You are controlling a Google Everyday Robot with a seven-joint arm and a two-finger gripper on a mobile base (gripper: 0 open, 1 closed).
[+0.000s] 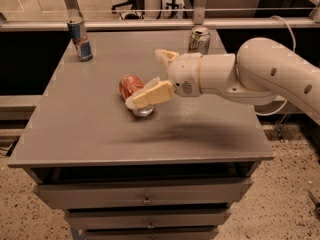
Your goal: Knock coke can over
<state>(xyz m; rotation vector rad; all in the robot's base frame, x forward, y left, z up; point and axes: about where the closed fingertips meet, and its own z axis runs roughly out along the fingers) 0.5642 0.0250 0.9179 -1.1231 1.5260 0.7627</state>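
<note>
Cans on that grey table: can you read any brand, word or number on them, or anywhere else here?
No text here can be read.
Red can, lying on its side on the table: markings not legible.
Blue can, standing back left: print too small to read.
Green-and-white can, standing at the back: logo not legible.
Robot's hand, open right at the red can: no writing visible.
</note>
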